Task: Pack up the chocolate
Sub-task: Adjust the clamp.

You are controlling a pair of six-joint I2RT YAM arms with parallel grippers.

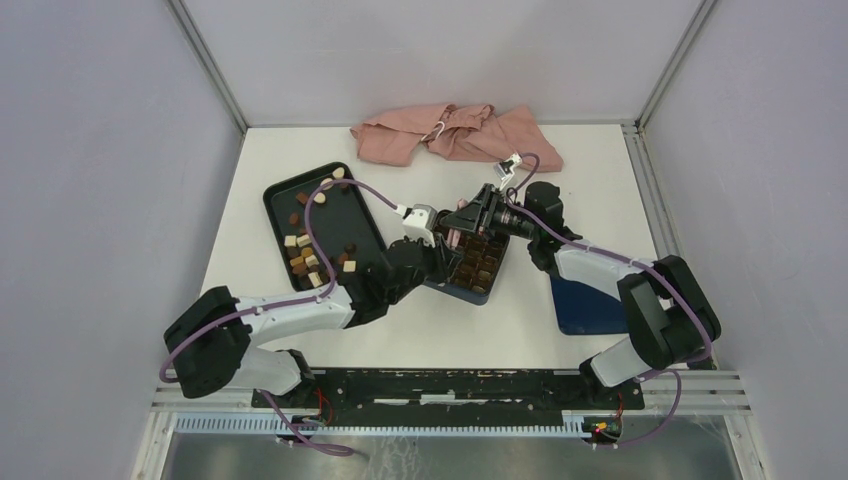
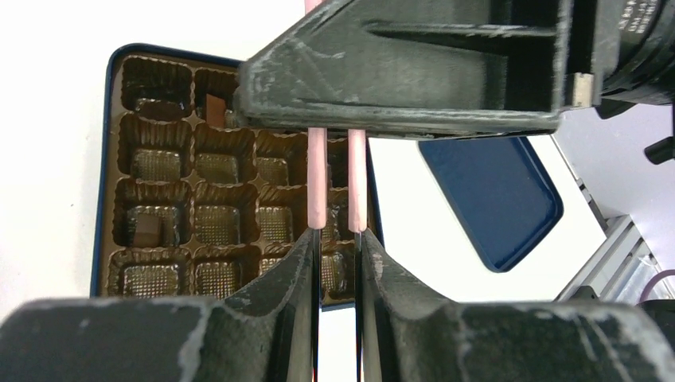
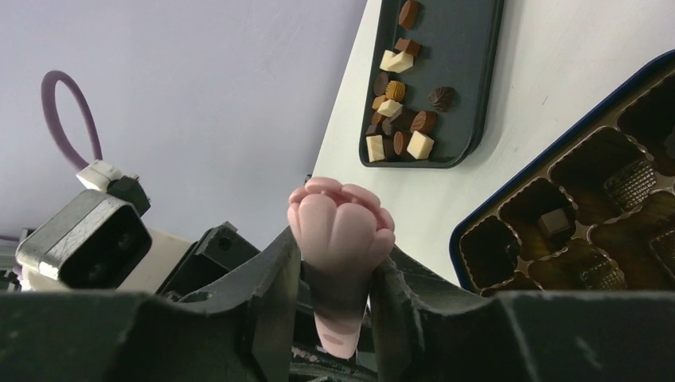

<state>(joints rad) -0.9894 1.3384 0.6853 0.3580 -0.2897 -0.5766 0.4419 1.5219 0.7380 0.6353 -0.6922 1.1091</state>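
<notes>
At the near right, a dark blue flat lid lies on the white table, partly under the right arm. The left arm reaches in from the near left, and its forearm crosses the near corner of the black rimmed tray. Bare tabletop shows between the arm bases and the dark blue square box with a brown gridded insert at mid-table. A few dark brown pieces of chocolate sit in its cells, but most cells hold none. The rest, brown and cream-white, are mostly heaped in the near half of the tray, left of the box. Both claws meet tip to tip above the box, hiding its far right cells from the left wrist camera. The right gripper is clamped on a pink rubbery tool with a paw-shaped end. Its two thin arms run straight to the fingertips of the left gripper. That claw's fingers stand a narrow gap apart. I cannot tell whether they pinch the pink arms or only touch them. Beyond the claws, a crumpled pink cloth lies along the far edge. Grey walls close in left, right and far, with a strip of bare table along the right side.
</notes>
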